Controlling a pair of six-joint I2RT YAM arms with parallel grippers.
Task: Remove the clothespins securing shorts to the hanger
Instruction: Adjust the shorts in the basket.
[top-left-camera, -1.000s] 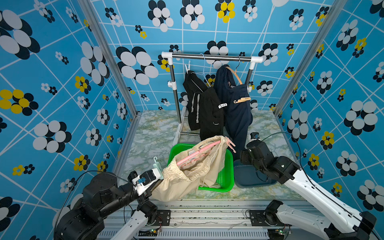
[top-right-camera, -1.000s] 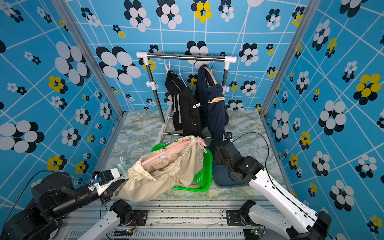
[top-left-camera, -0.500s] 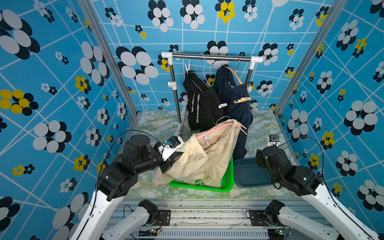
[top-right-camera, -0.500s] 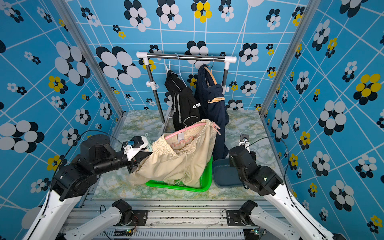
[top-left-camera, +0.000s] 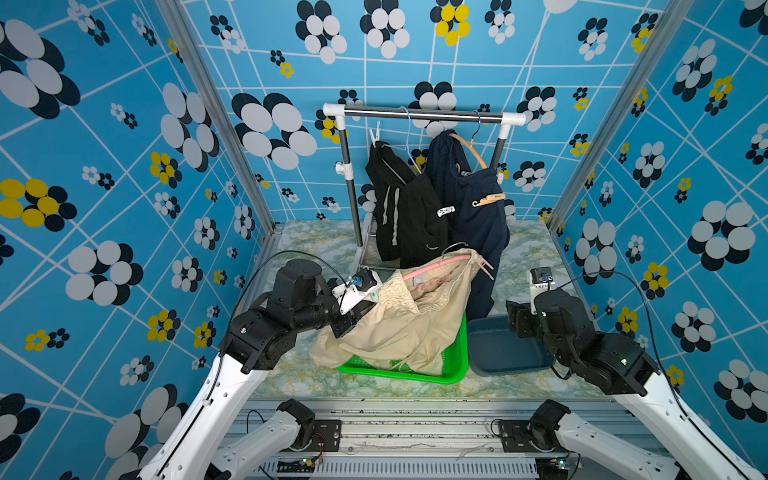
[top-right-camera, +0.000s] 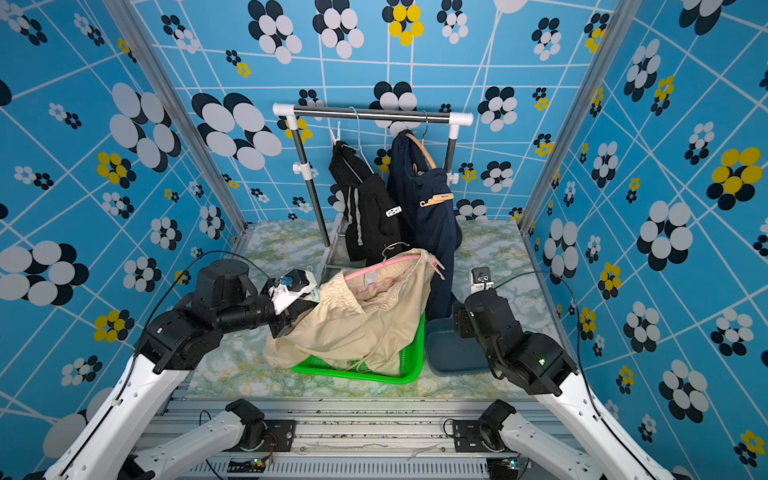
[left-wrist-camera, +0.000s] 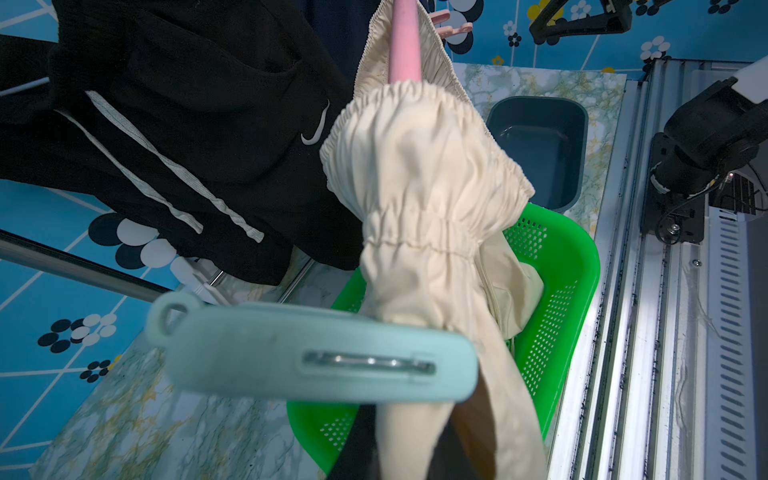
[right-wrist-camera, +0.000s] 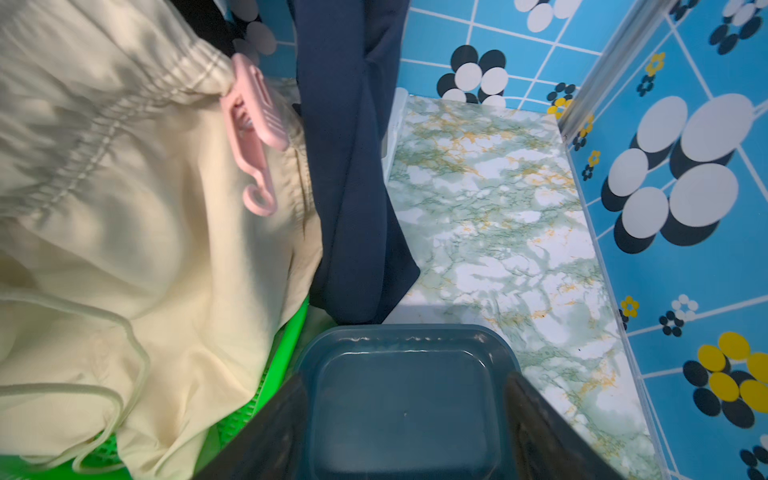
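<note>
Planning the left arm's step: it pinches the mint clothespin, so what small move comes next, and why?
Probably draw the left gripper back from the pink hanger, sliding the mint clothespin off the beige shorts. It is shut on the pin, whose tip seems to bite the fabric; the open right gripper is by the bin.

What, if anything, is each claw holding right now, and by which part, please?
Left claw pinches the mint-green clothespin clipped to the beige shorts; the exact contact spot is hidden. Right claw is open, holding nothing.
</note>
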